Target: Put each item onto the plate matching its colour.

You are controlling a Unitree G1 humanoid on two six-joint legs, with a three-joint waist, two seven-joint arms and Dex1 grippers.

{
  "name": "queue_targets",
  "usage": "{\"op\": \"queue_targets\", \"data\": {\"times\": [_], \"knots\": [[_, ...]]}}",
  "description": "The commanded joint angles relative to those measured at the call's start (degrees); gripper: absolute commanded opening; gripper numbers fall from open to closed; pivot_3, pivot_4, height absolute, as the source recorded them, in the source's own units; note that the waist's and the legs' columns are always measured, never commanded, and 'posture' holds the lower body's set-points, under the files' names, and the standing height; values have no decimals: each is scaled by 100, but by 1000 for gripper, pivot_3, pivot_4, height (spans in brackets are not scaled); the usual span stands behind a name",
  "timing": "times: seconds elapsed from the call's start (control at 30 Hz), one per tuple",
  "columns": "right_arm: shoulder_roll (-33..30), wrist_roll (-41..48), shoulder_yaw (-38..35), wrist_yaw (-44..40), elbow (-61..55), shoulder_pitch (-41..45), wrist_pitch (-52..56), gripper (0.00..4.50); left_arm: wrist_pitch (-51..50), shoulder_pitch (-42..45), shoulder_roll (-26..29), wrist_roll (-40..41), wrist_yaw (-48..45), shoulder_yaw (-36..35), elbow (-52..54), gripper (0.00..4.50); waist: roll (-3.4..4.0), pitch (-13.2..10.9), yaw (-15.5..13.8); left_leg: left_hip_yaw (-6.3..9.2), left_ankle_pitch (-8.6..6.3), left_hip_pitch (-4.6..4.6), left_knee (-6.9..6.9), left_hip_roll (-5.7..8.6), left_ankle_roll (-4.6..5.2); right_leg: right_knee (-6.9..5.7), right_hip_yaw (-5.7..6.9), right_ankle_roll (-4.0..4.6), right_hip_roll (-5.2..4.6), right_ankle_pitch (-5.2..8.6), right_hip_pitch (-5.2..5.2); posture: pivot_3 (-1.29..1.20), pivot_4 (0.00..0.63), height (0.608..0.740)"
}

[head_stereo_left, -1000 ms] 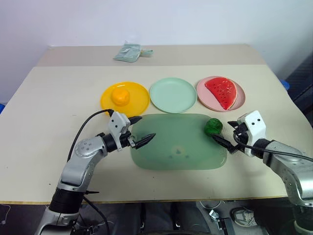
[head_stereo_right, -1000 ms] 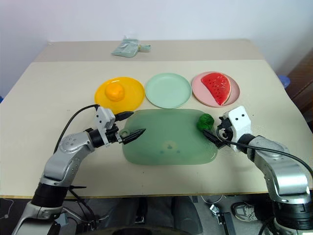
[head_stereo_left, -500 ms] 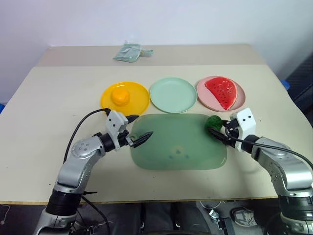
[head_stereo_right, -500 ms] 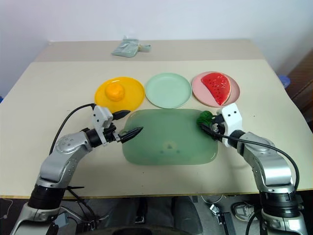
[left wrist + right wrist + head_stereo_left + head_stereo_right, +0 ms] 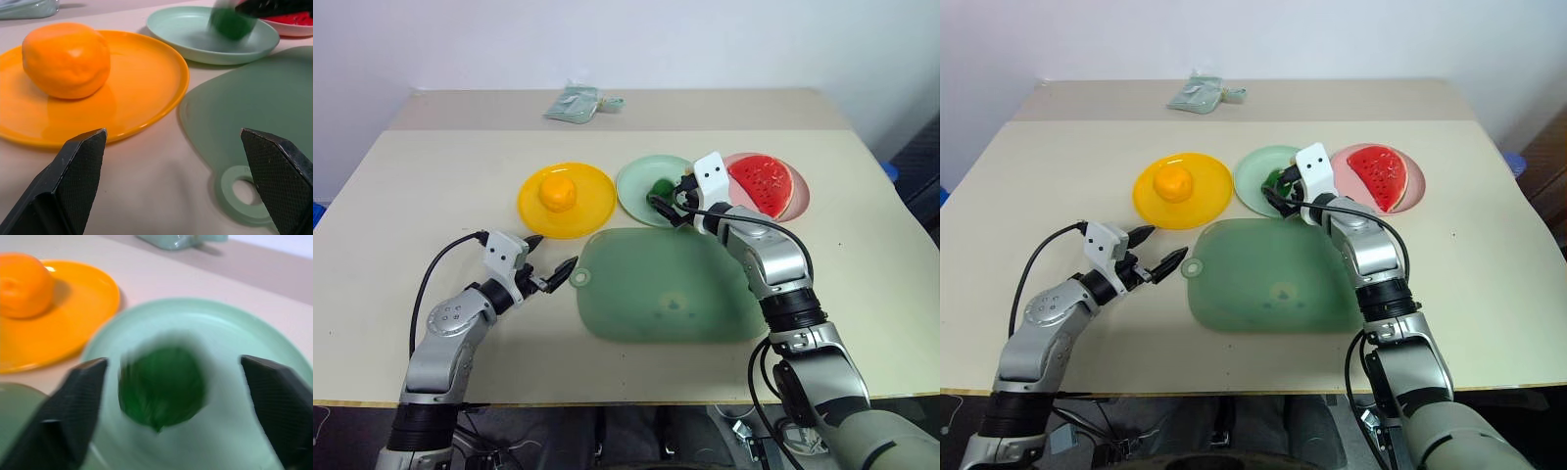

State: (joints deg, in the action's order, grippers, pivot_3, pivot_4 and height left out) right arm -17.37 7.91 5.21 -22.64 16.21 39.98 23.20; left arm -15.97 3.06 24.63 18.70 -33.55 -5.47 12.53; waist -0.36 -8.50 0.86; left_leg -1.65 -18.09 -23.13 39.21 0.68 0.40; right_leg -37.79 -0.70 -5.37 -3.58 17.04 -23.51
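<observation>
My right pincer [image 5: 166, 396] is wide open, so the green vegetable [image 5: 161, 387] could roll off the mint plate [image 5: 254, 347]. My left pincer [image 5: 176, 176] is open too, holding nothing.

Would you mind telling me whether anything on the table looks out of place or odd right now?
Nothing stands out: the orange fruit, green vegetable and watermelon wedge each sit over matching plates.

Setting: robot test lab. Evidence: bare beige table [image 5: 411, 196], blank white wall [image 5: 626, 39] across frame top, toy foods on plastic plates.
</observation>
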Motion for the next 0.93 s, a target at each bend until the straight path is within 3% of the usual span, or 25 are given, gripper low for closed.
{"op": "queue_targets", "data": {"times": [0.03, 0.13, 0.33, 0.47, 0.63, 0.93], "knots": [[-272, -56, -187, -184, -644, -240, -435, 4409, 21, -122, -7, 42, 161, -167, 410, 4500, 0, 0, -1, 0, 0, 0, 0, -1, 0, 0, 0, 0, 0, 0, -2, 0, 150, 740], [-698, 204, -599, -462, -1366, -801, -403, 4409, 76, -194, 26, 2, 320, -341, 360, 4500, 0, 0, -16, 0, 2, 3, 0, -3, -3, 1, 0, 0, 1, 0, -3, 0, 150, 740], [-1981, 967, -2136, -1302, -2484, -2760, -11, 4409, 462, -152, 225, -168, 689, -1053, -321, 4500, 1, 1, -94, 4, -11, 2, -1, -3, 18, 16, 1, 0, 0, 0, 7, 0, 150, 740], [-2330, 1449, -2978, -1785, -2908, -3941, 118, 4409, 716, -136, 402, -173, 492, -1202, -756, 4500, 2, 1, -83, 4, -20, 21, -8, -7, 34, 20, 1, 1, 1, 1, 22, 0, 150, 740], [-2510, 1499, -3277, -1892, -2803, -4287, 87, 4409, 747, -105, 383, -129, 433, -1164, -742, 4500, 2, 1, 2, 1, -22, 74, -17, -12, 34, 28, -2, 2, 2, 1, 74, 0, 150, 740], [-2641, 1488, -3081, -2175, -2239, -3825, -44, 4409, 487, -463, 126, -244, 834, -1033, -105, 4500, 2, 1, -22, 1, -23, 74, -21, -13, 35, 37, -2, 3, 0, 2, 75, 0, 150, 740]]}}
